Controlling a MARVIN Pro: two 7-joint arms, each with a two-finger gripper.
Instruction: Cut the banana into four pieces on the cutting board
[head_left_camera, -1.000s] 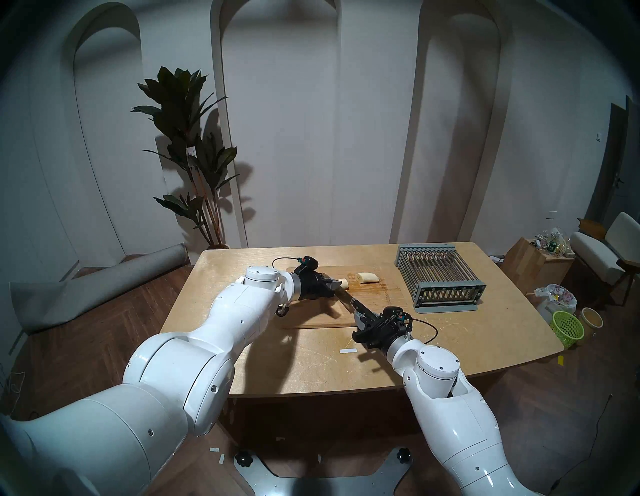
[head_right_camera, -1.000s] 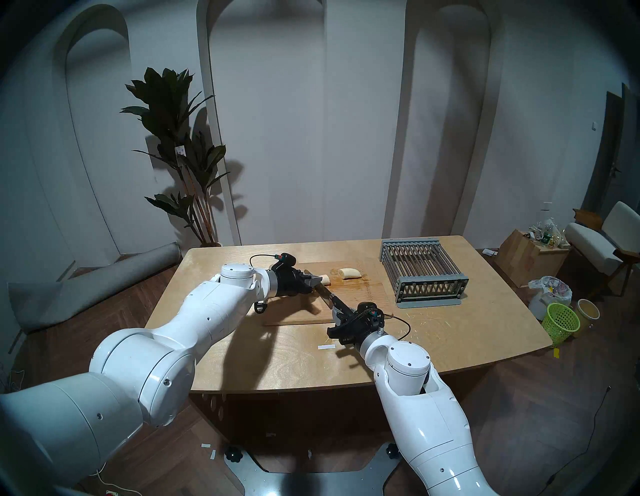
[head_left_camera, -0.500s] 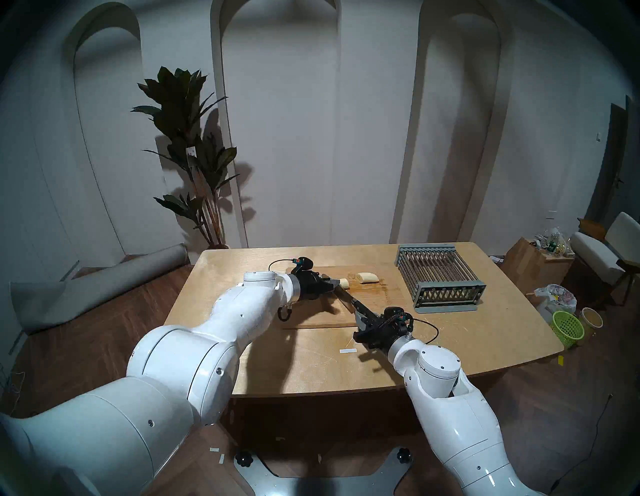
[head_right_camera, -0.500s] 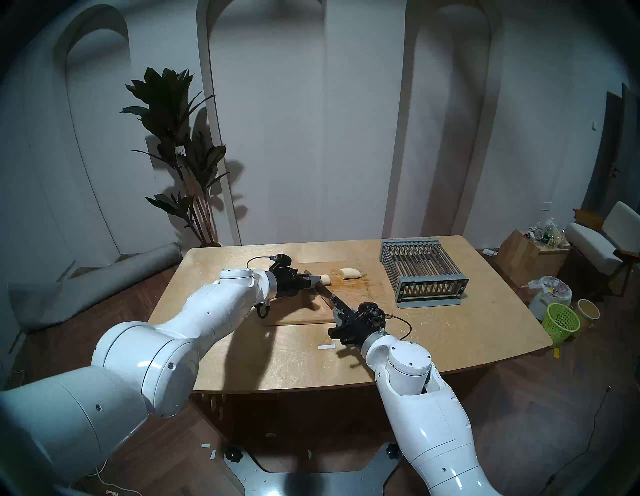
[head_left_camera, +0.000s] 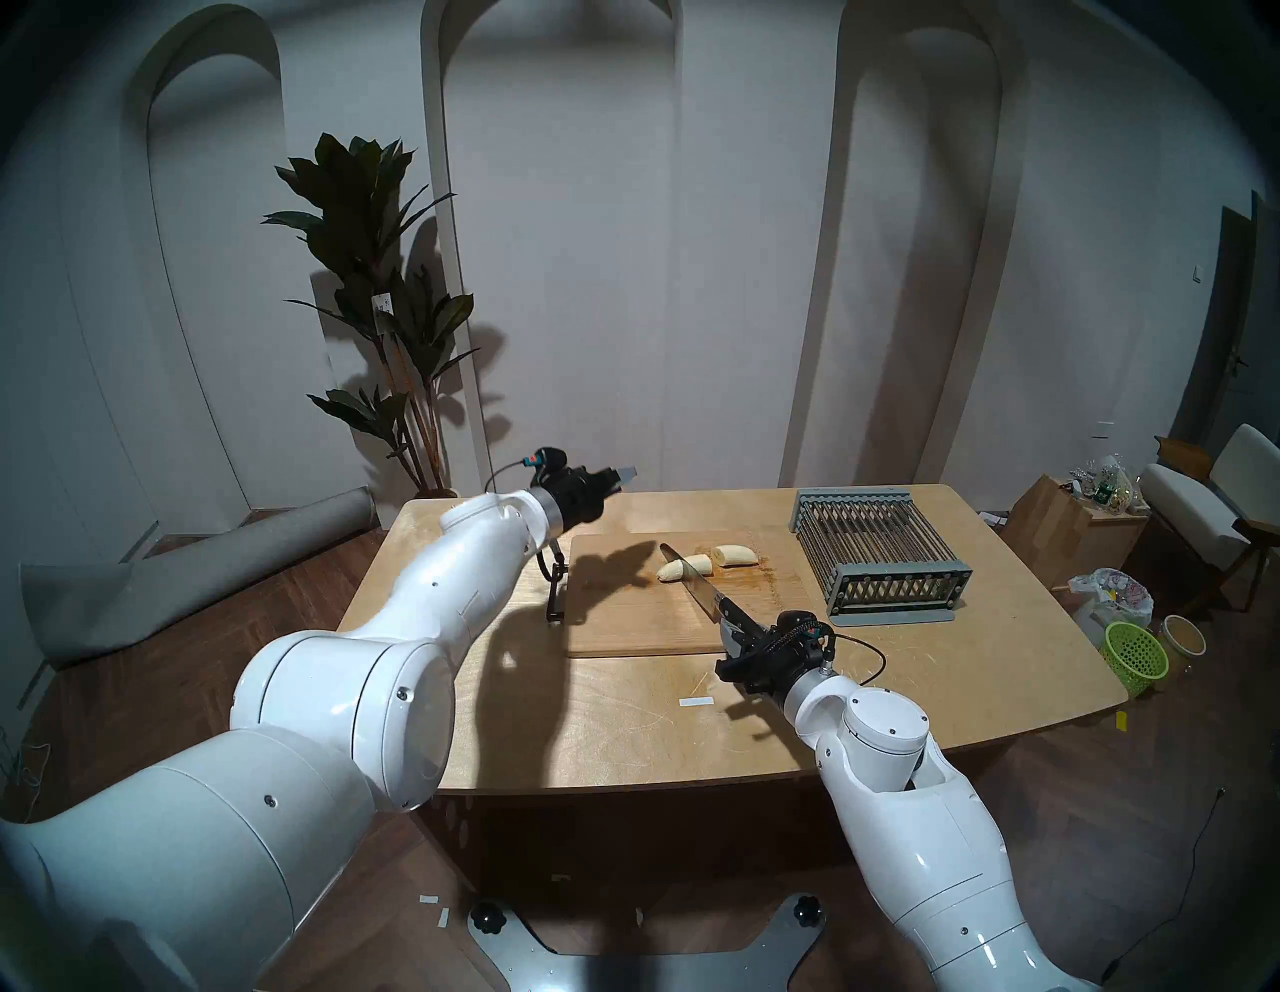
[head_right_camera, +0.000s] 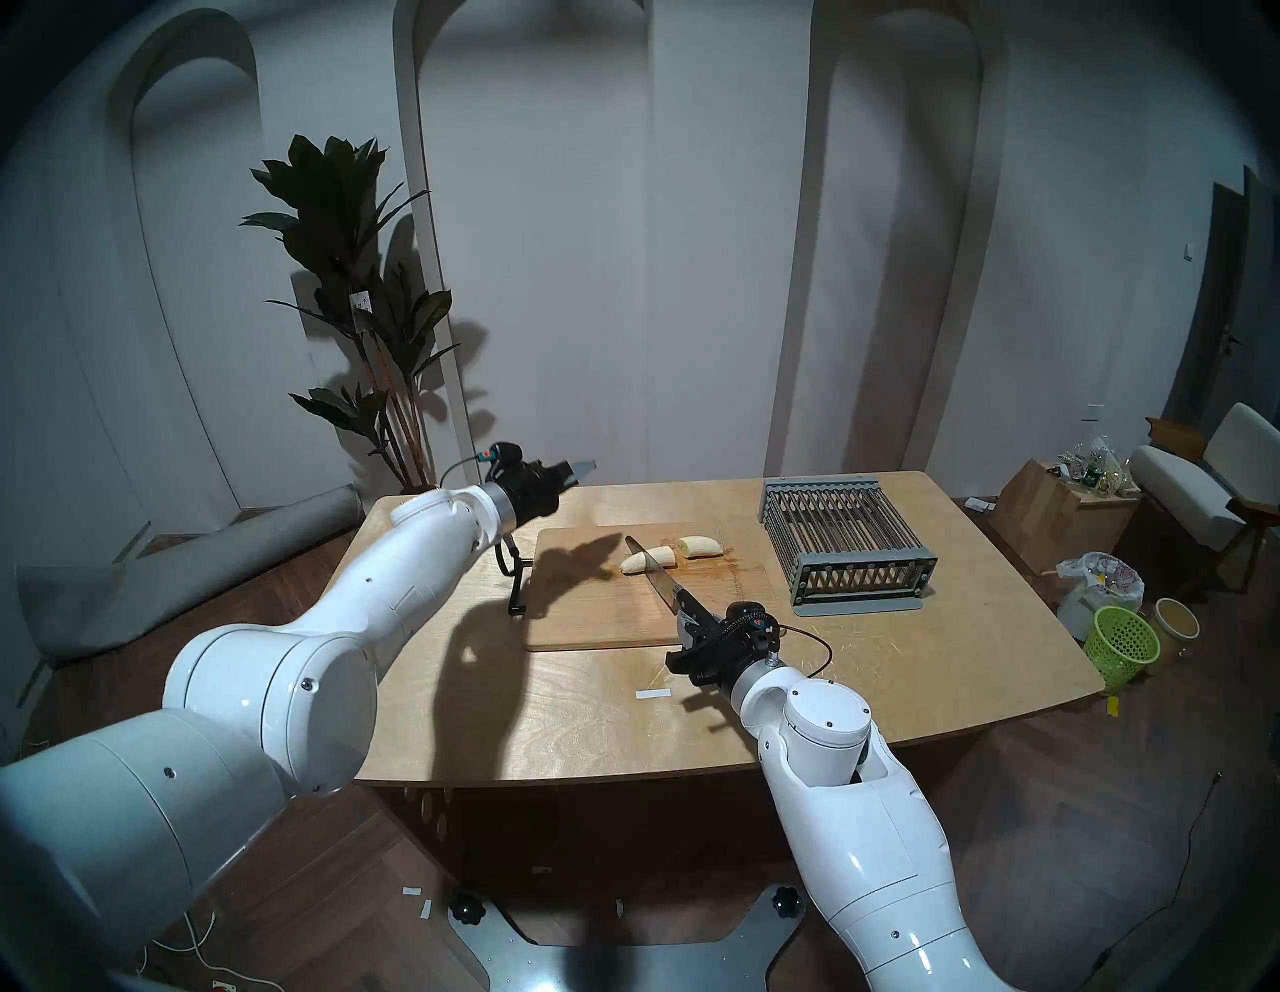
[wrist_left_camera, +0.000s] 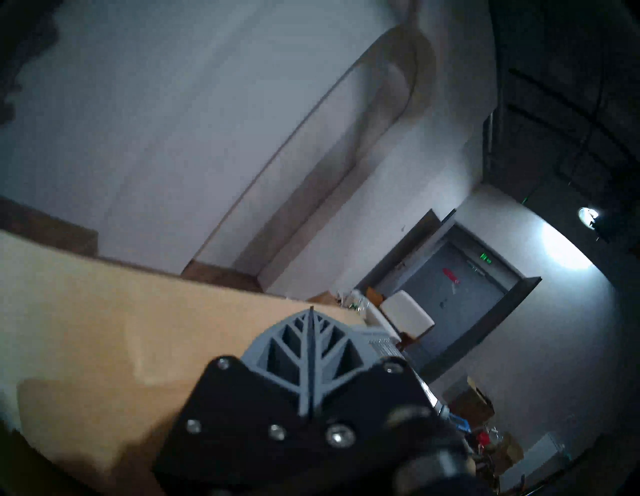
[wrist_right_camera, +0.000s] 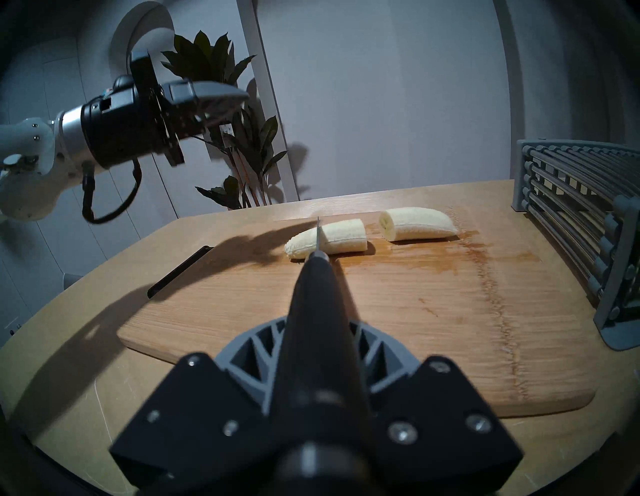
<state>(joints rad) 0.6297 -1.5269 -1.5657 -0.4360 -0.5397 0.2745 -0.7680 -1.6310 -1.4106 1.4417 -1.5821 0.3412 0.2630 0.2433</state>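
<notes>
The banana lies in two visible pieces on the cutting board (head_left_camera: 623, 623). The right piece (head_left_camera: 734, 554) lies apart, also in the right wrist view (wrist_right_camera: 415, 223). The left piece (head_left_camera: 682, 568) has the knife blade (head_left_camera: 692, 585) across it, about a third in from its pointed end (wrist_right_camera: 329, 237). I cannot tell how deep the blade sits. My right gripper (head_left_camera: 734, 634) is shut on the knife's black handle (wrist_right_camera: 318, 311). My left gripper (head_left_camera: 623, 474) is shut and empty, raised above the table's far left, clear of the board (wrist_left_camera: 311, 318).
A grey roller rack (head_left_camera: 880, 554) stands right of the board. The board's black handle (head_left_camera: 554, 596) is at its left end. A white tape strip (head_left_camera: 696, 702) lies on the table near me. A green basket (head_left_camera: 1136, 658) stands on the floor at the right.
My left gripper rose up and back to the left. The whole left piece now shows with the blade across it. The right arm shifted slightly.
</notes>
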